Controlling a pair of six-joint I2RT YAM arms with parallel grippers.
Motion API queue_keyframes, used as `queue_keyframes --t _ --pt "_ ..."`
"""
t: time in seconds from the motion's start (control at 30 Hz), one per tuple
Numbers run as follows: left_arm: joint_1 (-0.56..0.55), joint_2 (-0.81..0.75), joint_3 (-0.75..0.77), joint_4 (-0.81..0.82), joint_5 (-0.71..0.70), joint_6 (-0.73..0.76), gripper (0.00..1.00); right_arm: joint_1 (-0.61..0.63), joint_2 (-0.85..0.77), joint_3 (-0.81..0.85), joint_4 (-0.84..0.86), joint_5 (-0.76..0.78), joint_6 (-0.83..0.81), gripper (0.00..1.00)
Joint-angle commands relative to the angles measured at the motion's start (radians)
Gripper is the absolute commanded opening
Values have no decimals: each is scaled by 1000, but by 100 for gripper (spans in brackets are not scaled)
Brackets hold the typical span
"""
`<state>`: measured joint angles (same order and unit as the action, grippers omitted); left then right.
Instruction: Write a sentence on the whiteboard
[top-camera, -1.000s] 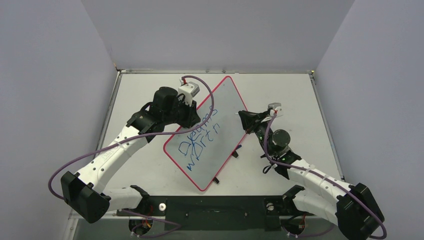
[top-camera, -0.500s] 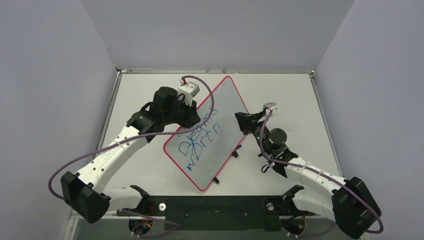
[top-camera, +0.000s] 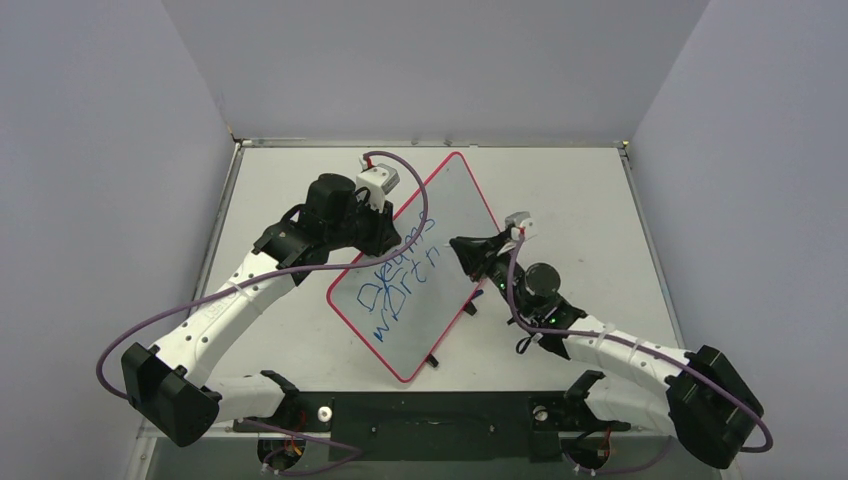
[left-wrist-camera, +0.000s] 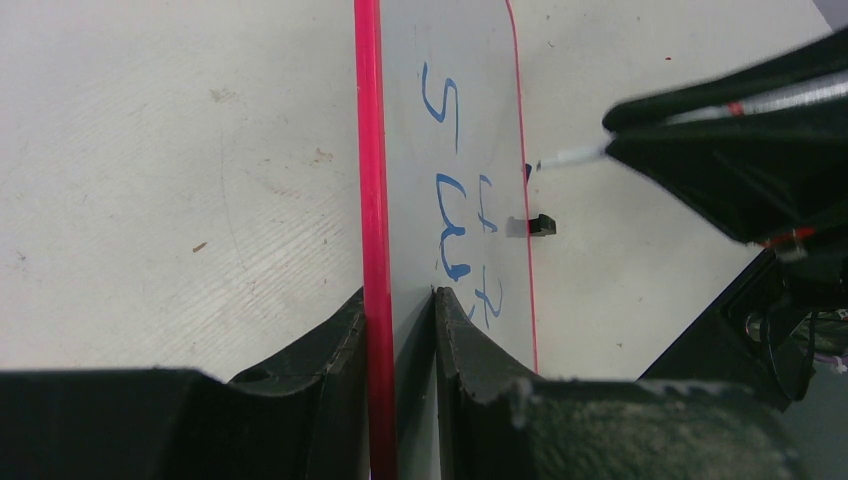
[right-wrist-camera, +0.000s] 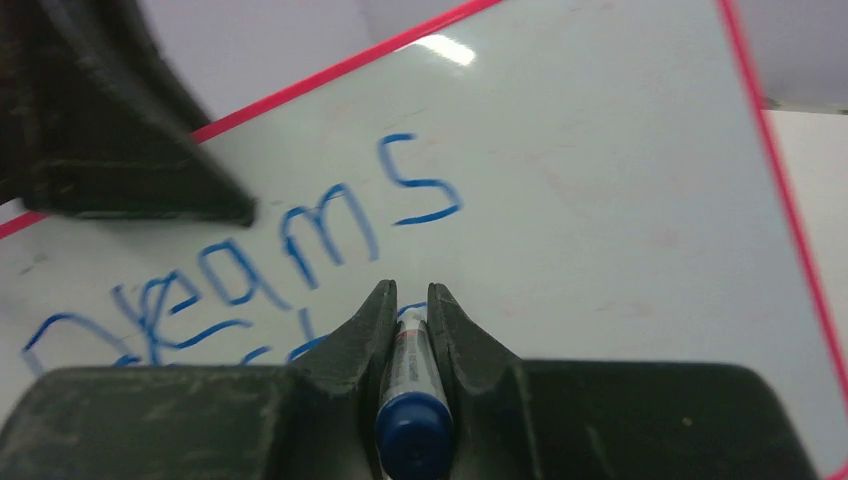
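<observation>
The whiteboard lies slantwise on the bench, with the left gripper clamped on its left rim. The right gripper is closed on a blue marker, whose tip hangs over the board, right of the writing; contact is unclear. The sentence fills the board's lower half in two blue lines, starting with "Dreams". The writing looks largely done, though I cannot tell whether more words are needed.

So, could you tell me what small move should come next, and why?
Probably ease the marker tip onto the whiteboard and carry on the sentence, which looks unfinished. The right end effector grips the marker close to the board; the left end effector clamps its red rim.
</observation>
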<state>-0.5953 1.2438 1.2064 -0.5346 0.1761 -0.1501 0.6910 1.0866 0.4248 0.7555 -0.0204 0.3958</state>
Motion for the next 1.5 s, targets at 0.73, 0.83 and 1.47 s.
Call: queue_keyframes --t 0.73,0.83,1.47 --pt "6 -37 8 104 -88 95 0 642 225 -149 424 131 -125 0" --pt "6 -38 7 105 -89 95 0 647 249 -138 449 135 -127 0" --pt "6 -38 7 105 -89 95 0 659 262 -118 379 171 -140 0"
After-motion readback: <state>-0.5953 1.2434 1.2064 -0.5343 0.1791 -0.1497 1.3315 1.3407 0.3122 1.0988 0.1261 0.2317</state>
